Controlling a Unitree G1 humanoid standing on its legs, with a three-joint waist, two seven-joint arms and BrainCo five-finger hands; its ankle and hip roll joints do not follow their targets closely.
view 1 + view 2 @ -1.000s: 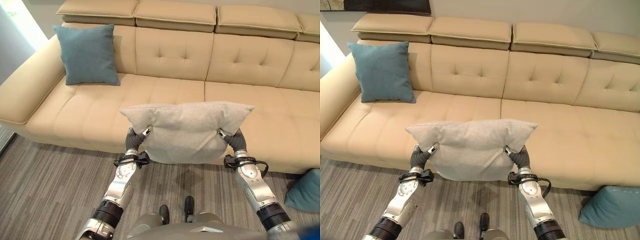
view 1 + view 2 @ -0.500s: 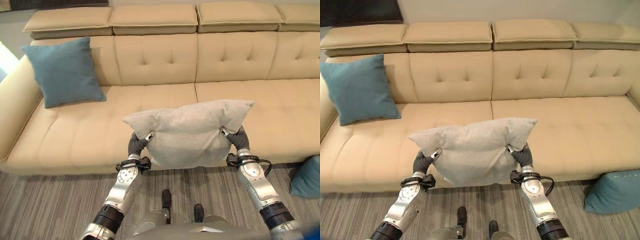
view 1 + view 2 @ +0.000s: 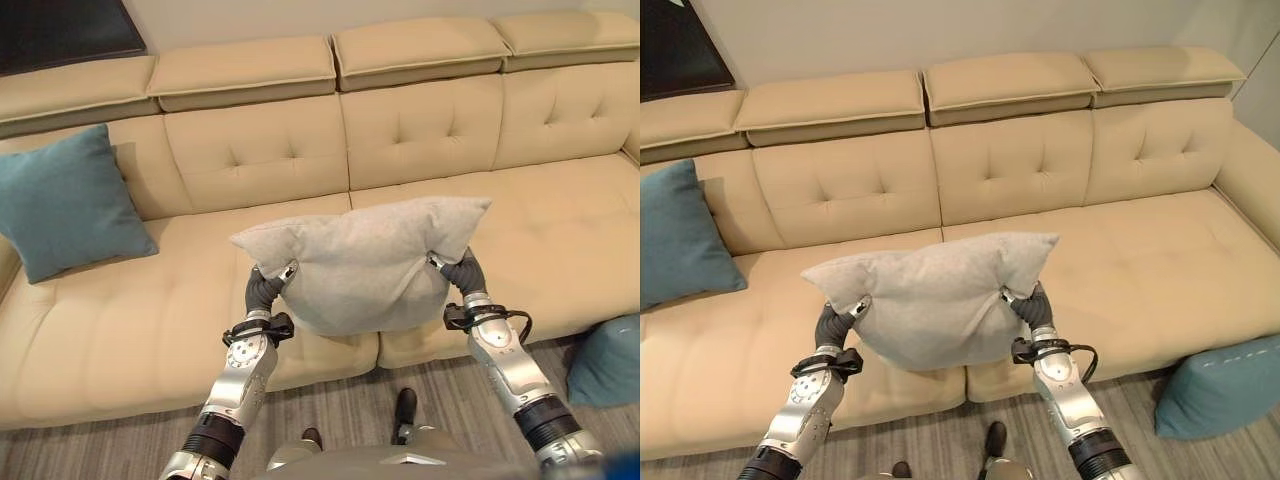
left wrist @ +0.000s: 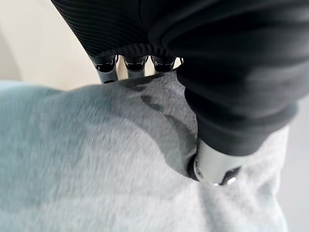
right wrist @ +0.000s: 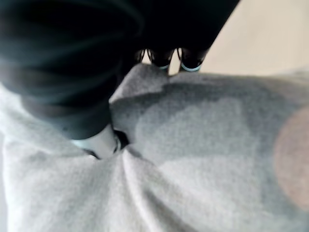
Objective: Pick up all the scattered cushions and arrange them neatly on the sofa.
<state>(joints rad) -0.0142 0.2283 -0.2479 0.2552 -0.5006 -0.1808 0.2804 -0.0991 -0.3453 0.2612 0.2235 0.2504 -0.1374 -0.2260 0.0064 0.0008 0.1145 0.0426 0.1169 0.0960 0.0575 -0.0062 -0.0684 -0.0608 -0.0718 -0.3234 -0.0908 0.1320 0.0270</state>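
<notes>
A light grey cushion [image 3: 365, 265] hangs in the air over the front edge of the beige sofa [image 3: 130, 330], held by both hands. My left hand [image 3: 262, 292] pinches its left side; the thumb presses into the cloth [image 4: 120, 169] in the left wrist view. My right hand [image 3: 460, 275] grips its right side, thumb dug into the fabric [image 5: 193, 159]. A teal cushion [image 3: 65, 200] leans upright against the sofa's backrest at the left. Another teal cushion [image 3: 1220, 385] lies on the floor at the sofa's right end.
The sofa's seat [image 3: 1160, 250] lies bare to the right of the grey cushion and between it and the teal one. Grey wood-look floor [image 3: 940, 450] runs along the sofa's front. A dark picture frame [image 3: 60, 30] hangs on the wall at the upper left.
The camera has swung to the right, so the sofa and teal cushion shifted left in view. The grey cushion stays held between both hands, at about the same height over the seat edge.
</notes>
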